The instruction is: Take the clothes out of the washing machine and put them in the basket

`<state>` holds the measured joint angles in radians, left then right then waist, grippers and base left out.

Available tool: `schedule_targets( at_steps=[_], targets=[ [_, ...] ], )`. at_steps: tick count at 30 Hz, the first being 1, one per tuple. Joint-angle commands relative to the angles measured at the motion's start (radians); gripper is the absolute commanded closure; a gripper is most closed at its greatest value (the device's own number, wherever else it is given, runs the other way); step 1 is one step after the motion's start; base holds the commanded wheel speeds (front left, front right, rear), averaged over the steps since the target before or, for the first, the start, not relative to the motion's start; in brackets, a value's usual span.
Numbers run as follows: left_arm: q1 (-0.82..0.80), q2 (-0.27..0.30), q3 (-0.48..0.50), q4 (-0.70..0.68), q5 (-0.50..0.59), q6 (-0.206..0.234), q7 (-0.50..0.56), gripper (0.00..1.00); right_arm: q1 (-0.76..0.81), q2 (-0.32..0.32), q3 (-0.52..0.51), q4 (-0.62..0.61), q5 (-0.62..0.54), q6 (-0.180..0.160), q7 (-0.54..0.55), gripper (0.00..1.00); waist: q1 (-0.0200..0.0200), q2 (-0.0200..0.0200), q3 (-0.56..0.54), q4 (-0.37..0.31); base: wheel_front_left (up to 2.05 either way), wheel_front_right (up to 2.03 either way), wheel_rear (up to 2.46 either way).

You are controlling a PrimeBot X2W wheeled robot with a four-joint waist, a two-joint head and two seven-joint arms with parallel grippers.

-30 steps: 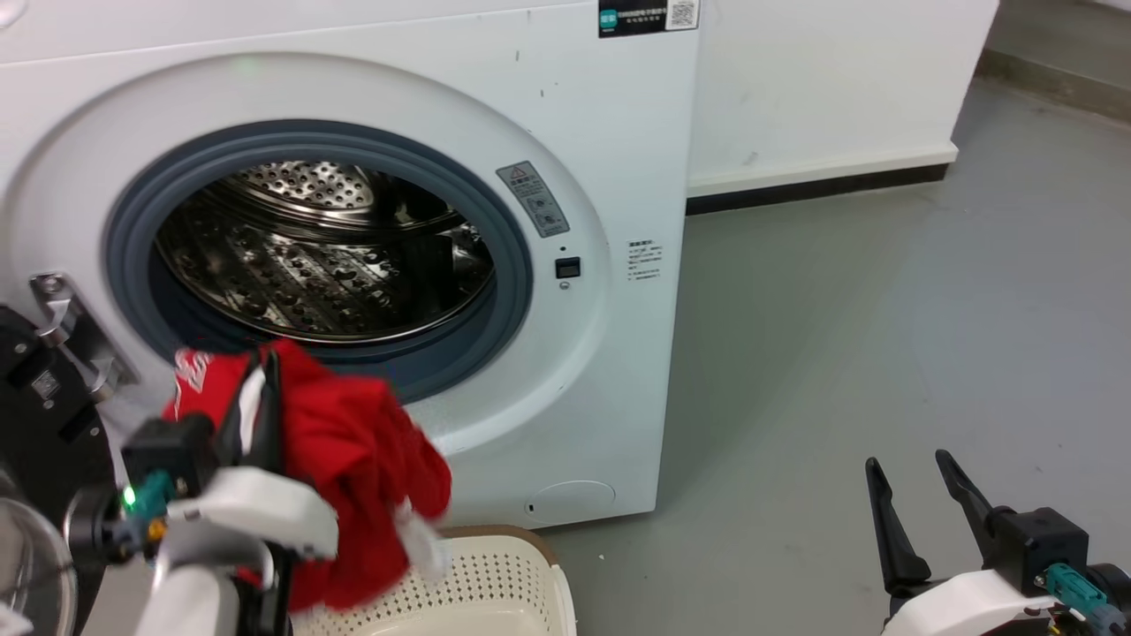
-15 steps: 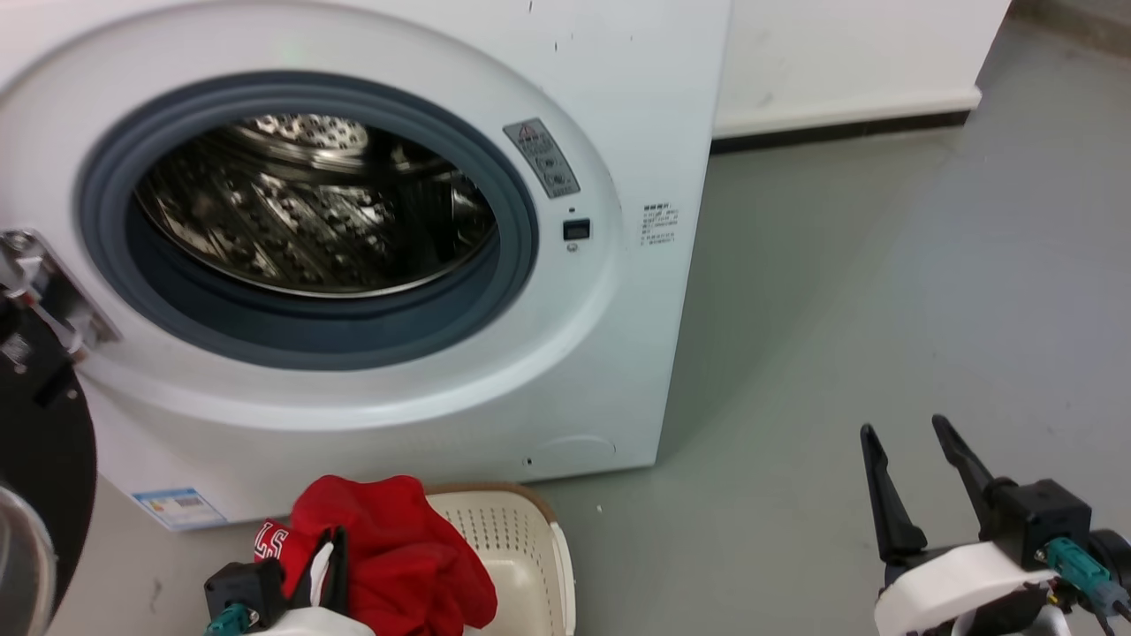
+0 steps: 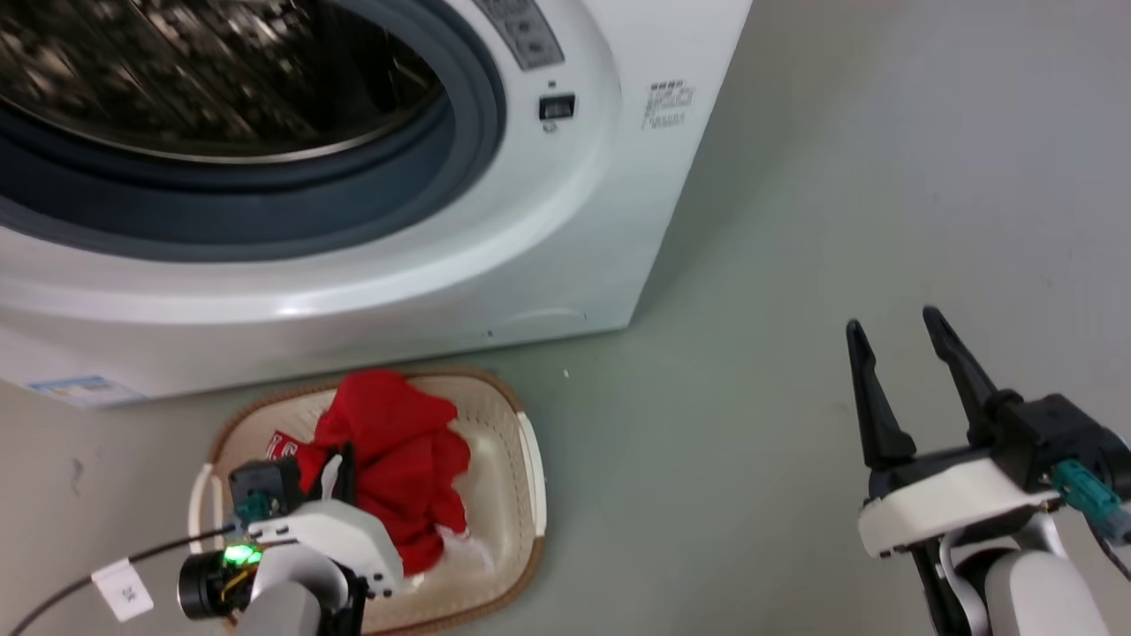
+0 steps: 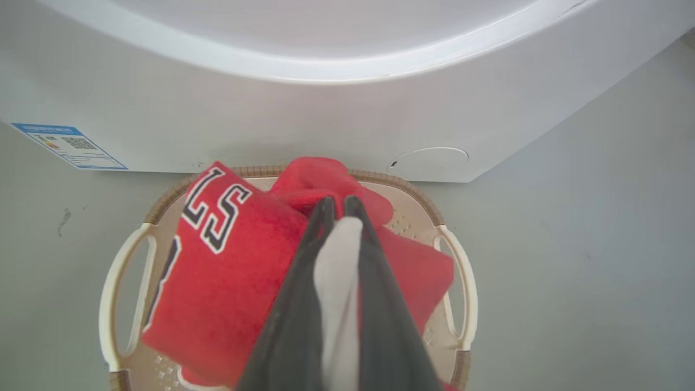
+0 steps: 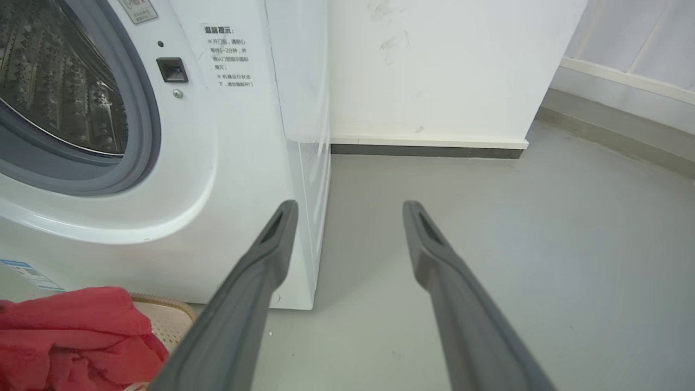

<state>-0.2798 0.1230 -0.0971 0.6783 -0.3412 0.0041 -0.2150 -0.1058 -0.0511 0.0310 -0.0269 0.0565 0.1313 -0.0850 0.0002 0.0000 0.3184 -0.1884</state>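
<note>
While your left gripper (image 4: 336,202) is pinching a white fold of the red jersey (image 3: 402,442), nearly closed on it, the garment is bunching in the cream laundry basket (image 3: 528,459) before the washing machine (image 3: 548,256). Your right gripper (image 3: 892,325) is hovering wide open, empty.

The clothes (image 3: 398,450) are bright red, with white lettering edged in black and a white patch. The basket (image 3: 533,468) is cream, dotted with small holes, its rim brown and woven. The washer (image 3: 565,247) is white, its ring (image 3: 265,208) blue-grey and its drum (image 5: 59,81) shiny steel studded with holes; a white sticker (image 4: 68,145) on it has a blue border. The left gripper (image 4: 337,203) has dark grey fingers (image 4: 293,326) with white cloth between them, and a green light (image 3: 237,555) glows at its wrist. The right gripper (image 3: 891,320) is black-fingered, with a white shell (image 3: 945,508) and a teal plug (image 3: 1080,484). The floor (image 3: 795,221) is grey-green, and the wall (image 5: 434,65) is white above a dark skirting (image 5: 423,151).
</note>
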Motion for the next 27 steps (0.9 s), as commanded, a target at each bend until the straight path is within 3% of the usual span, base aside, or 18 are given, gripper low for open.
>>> schedule_targets(
  at_steps=[1,8,16,27],
  targets=[
    [-0.044,0.011,-0.001,0.042,0.002,-0.008,-0.010,1.00,-0.029,0.002,0.009,0.002,0.007,-0.001,-0.008,0.00,-0.0002,0.0000,0.103,-0.031,0.00,0.00,0.00],
    [-0.194,0.046,0.015,0.276,-0.003,-0.027,-0.038,1.00,-0.096,0.002,0.036,0.008,0.022,-0.001,-0.037,0.00,-0.0002,0.0000,0.251,-0.086,0.00,0.00,0.00],
    [-0.315,0.078,0.021,0.423,0.001,-0.039,-0.049,1.00,-0.131,0.002,0.044,0.015,0.045,-0.001,-0.067,0.00,-0.0002,0.0000,0.390,-0.125,0.00,0.00,0.00],
    [-0.402,0.095,0.016,0.550,-0.002,-0.044,-0.051,1.00,-0.155,0.002,0.055,0.025,0.040,-0.001,-0.094,0.00,-0.0002,0.0000,0.450,-0.142,0.00,0.00,0.00]
  ],
)
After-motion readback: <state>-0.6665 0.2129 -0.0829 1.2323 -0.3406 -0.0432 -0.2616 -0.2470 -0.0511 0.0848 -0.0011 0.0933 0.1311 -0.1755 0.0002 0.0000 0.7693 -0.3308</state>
